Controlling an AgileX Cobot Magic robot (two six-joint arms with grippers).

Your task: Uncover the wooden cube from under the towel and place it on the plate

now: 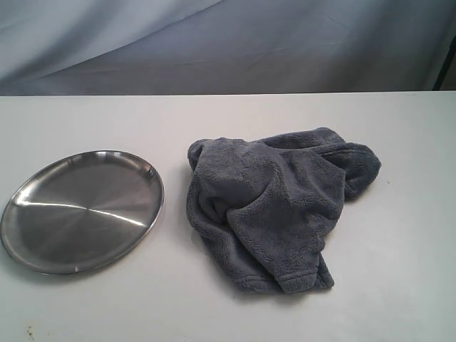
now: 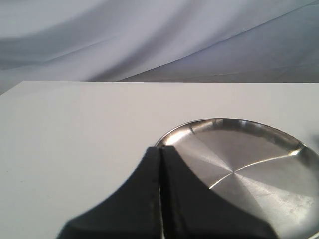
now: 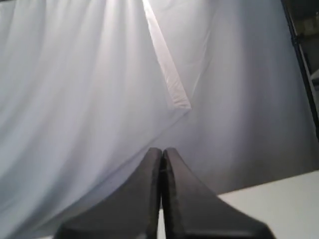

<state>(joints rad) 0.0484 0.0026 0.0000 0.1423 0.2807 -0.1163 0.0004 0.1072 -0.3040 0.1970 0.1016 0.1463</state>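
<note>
The dark grey-blue fleece towel (image 1: 278,206) lies bunched on the white table, right of centre in the exterior view. No wooden cube shows; it is hidden. The shiny silver plate (image 1: 78,211) sits empty at the left. Neither arm appears in the exterior view. In the left wrist view my left gripper (image 2: 160,149) is shut with nothing in it, its tips just short of the plate's rim (image 2: 199,124). My right gripper (image 3: 162,150) is shut and empty, raised and facing the backdrop curtain.
The white table (image 1: 235,114) runs back to a pale grey-blue draped curtain (image 1: 228,43). A dark post (image 1: 445,68) stands at the far right behind the table. A corner of the table (image 3: 279,199) shows in the right wrist view.
</note>
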